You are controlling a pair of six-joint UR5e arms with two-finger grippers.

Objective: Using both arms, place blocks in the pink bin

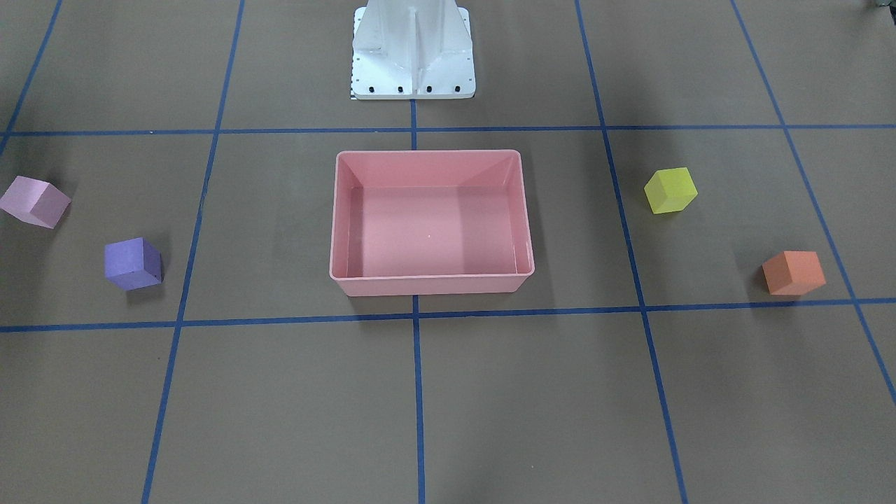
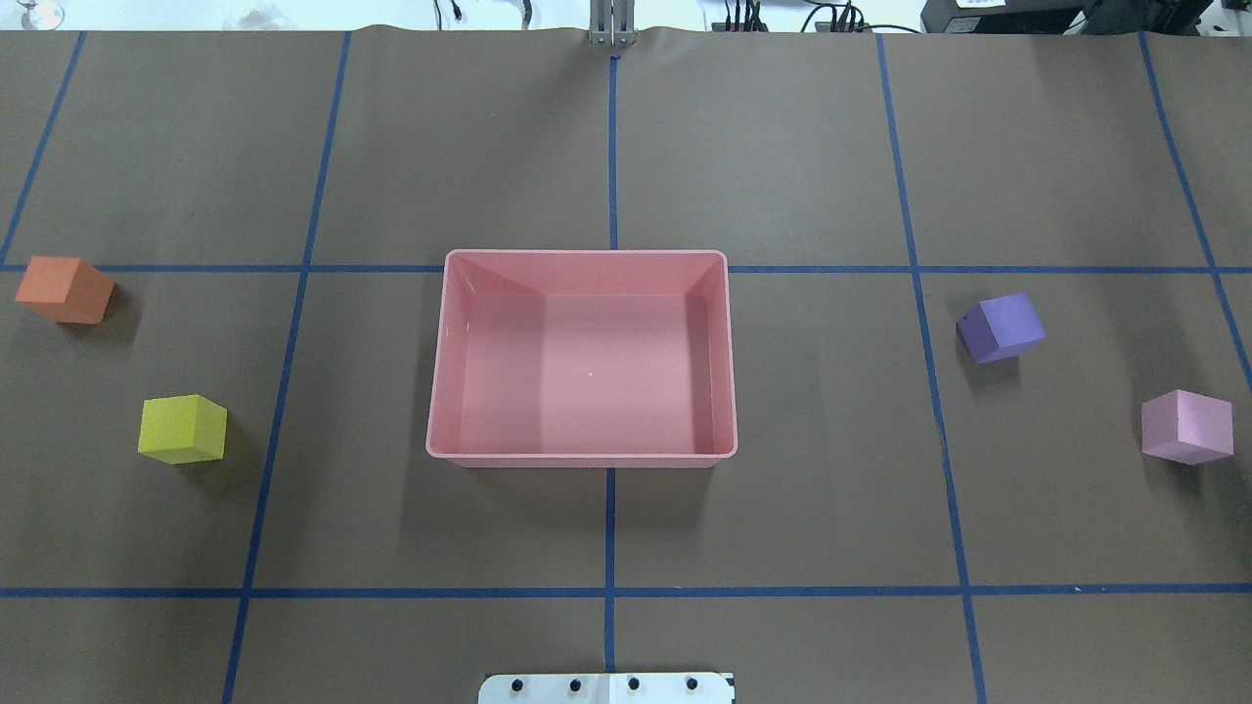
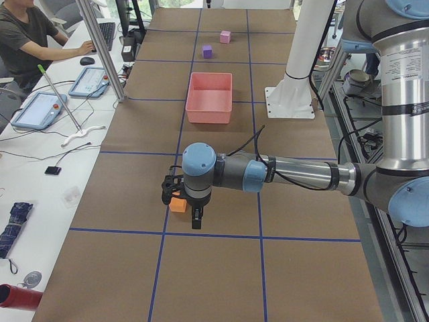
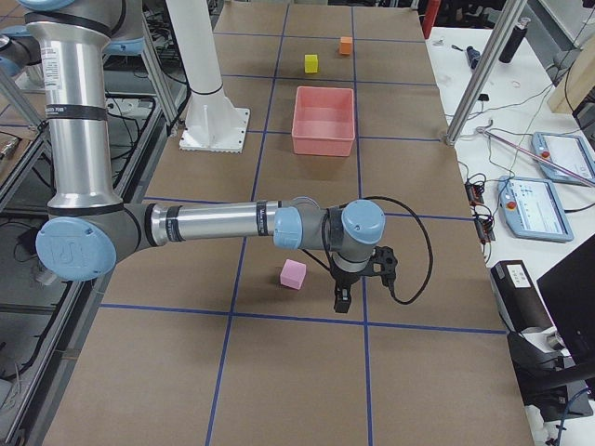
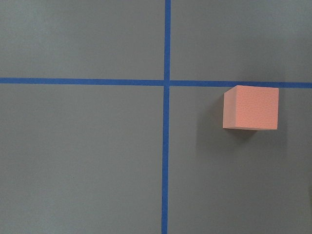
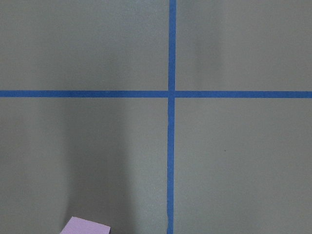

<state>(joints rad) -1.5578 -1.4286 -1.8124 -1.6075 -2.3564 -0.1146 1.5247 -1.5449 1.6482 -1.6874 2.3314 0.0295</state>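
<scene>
The pink bin (image 1: 428,285) sits in the middle of the surface (image 2: 782,508), just in front of my white pedestal (image 1: 413,52), and all four blocks lie outside it: the orange block (image 2: 65,289) and yellow block (image 2: 182,429) well off to my left, the purple block (image 2: 1000,329) and light pink block (image 2: 1186,426) well off to my right. My left arm (image 3: 295,173) reaches out low and level, wrist turned down, so my left hand (image 3: 191,213) hangs just beside the orange block, not over it. My right arm (image 4: 214,225) is stretched the same way, with my right hand (image 4: 342,295) pointing down near the light pink block. From these side views I cannot tell whether the fingers of either hand are apart or together. Blue tape lines (image 2: 611,528) grid the surface.
</scene>
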